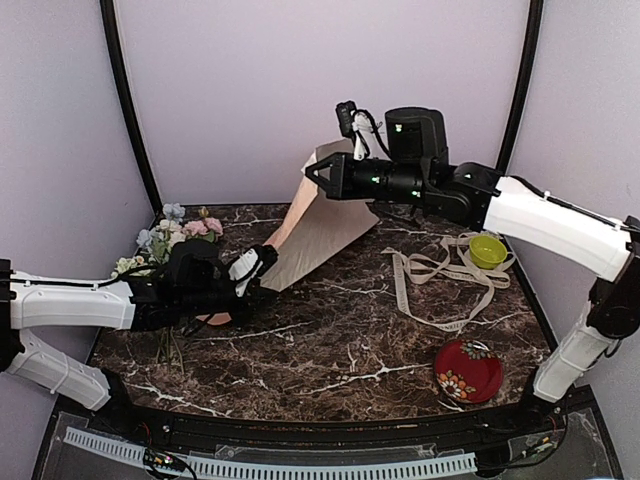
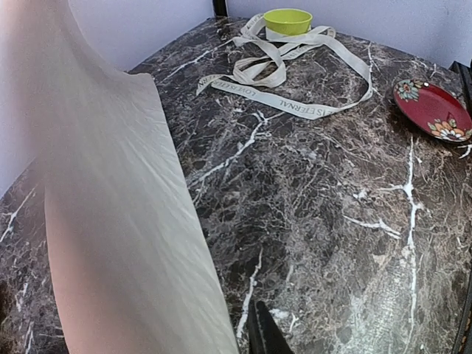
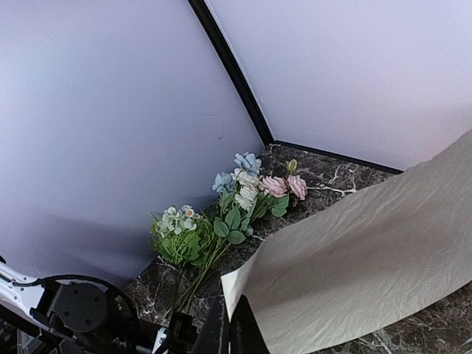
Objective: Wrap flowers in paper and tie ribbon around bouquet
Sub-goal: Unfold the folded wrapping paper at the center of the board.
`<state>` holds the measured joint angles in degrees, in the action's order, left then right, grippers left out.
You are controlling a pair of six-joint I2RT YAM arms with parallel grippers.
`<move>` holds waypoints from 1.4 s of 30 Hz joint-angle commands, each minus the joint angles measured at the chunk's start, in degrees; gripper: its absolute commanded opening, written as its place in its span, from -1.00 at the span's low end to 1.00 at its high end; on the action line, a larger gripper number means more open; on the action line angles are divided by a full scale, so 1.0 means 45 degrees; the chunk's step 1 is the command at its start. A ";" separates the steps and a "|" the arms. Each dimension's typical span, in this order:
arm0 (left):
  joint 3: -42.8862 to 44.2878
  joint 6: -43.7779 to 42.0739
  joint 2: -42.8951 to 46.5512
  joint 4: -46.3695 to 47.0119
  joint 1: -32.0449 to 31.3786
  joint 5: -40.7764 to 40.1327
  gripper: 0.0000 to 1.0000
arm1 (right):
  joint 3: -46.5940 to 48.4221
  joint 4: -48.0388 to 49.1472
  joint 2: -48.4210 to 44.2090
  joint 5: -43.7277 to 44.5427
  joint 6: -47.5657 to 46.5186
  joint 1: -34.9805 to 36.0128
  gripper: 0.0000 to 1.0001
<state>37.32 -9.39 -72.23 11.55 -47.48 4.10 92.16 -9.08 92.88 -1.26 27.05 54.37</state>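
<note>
The paper (image 1: pixel 320 235) is matt and finely crinkled. The table (image 1: pixel 330 340) top looks like polished dark marble with white veins. The ribbon (image 2: pixel 295 103) is flat woven cloth with printed letters. The green bowl (image 2: pixel 287 21) seems smooth plastic, and the red plate (image 2: pixel 431 110) has a glossy painted surface.

Our right arm (image 1: pixel 540 215) stretches raised, its right hand (image 1: pixel 310 172) pinched shut on the paper (image 1: pixel 325 235), which hangs below it. Our left arm (image 1: pixel 70 300) lies low, the left hand (image 1: pixel 262 260) level; it stands slightly open.
</note>
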 commanded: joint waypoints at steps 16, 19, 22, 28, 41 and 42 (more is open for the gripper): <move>0.0415 -0.6431 -0.0598 -0.0130 -0.0080 -0.1790 -1.00 | -0.7058 -0.1734 -0.6102 -0.3092 -0.0033 0.0694 -0.92; 0.0135 -0.7141 -0.0416 -0.0473 -0.0238 -0.1809 -1.00 | -0.8988 -0.1688 -0.7469 -0.2934 0.0832 0.0878 -0.63; -0.0114 -0.7823 -0.0246 -0.0746 -0.0381 -0.1687 -1.00 | -1.0908 -0.1486 -0.9461 -0.2291 0.1919 0.0891 -0.17; -0.0435 -0.9009 -0.0708 -0.1151 -0.0688 -0.2039 -1.00 | -1.1158 -0.4146 -1.1952 0.1516 0.2839 0.0660 0.42; -0.1142 -0.9539 -0.0631 -0.2312 -0.0813 -0.1923 -1.00 | -0.6259 -0.7349 -0.6549 0.3342 -0.0268 -0.1673 0.66; -0.1144 -0.9538 -0.0630 -0.2418 -0.0859 -0.1836 -1.00 | -0.6192 -0.7219 -0.6092 0.2979 -0.0591 -0.2007 0.66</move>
<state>33.34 -51.37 -76.79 3.81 -50.72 -5.56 60.99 -40.84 58.30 13.28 32.38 49.91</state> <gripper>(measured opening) 0.005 0.825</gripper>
